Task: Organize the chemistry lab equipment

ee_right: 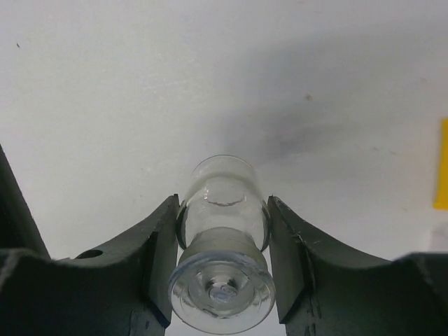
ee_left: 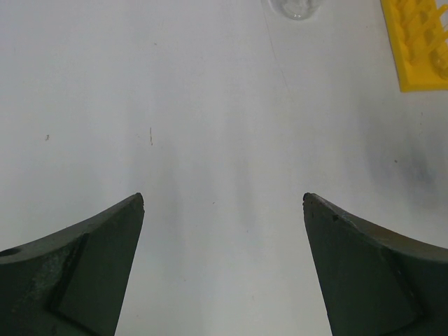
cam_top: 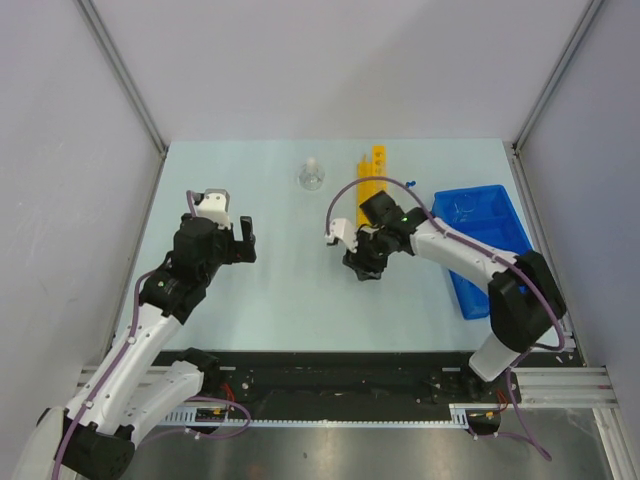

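Note:
A small clear beaker (ee_right: 222, 231) is held above the pale table between the fingers of my right gripper (ee_right: 222, 201), and both pads press against its glass wall. In the top view the right gripper (cam_top: 362, 268) is low over the table's middle and hides the beaker. My left gripper (cam_top: 247, 240) hovers at the left with its jaws wide apart; the left wrist view shows the left gripper (ee_left: 224, 199) with only bare table between its fingers. A small clear flask (cam_top: 311, 175) with a white stopper stands at the back, and the yellow tube rack (cam_top: 372, 170) is to its right.
The blue compartmented bin (cam_top: 485, 240) lies at the right edge of the table, beside the right arm. The flask's base (ee_left: 294, 7) and a corner of the yellow rack (ee_left: 420, 42) show ahead of the left gripper. Grey walls enclose the table on three sides.

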### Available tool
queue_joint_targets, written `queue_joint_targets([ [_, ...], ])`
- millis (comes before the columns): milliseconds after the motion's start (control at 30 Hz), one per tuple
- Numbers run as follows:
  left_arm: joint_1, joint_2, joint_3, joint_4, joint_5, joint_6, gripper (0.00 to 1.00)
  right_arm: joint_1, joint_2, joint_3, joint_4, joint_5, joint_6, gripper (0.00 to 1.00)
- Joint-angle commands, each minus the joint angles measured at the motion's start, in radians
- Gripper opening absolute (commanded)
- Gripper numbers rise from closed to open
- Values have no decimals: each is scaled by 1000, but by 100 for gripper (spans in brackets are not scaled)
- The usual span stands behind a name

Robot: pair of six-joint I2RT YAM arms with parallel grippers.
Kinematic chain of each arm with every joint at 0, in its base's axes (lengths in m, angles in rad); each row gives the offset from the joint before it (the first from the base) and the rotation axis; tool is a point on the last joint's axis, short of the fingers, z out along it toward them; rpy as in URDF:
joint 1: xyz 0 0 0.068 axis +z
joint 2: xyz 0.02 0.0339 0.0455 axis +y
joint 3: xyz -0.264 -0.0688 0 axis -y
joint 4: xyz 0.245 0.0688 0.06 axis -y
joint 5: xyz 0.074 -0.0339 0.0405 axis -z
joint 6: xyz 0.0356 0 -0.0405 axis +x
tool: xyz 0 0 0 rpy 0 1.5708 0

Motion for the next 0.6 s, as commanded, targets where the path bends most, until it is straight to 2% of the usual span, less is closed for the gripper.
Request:
queue_joint_targets([
  [0,5,-15,-4,27,-1,34,100,-113,-125,82,-85,-81,3,13],
  [267,7,-6,-4,28,8,34,100,-409,-247,139,-156,-118,24,14],
  [400,7,-6,-4,27,7,34,100,-605,-254,199,-160,-127,49,15],
  [567,5,-3,-4,27,7,34,100,-762,-214,216,-136,-95,98,16],
])
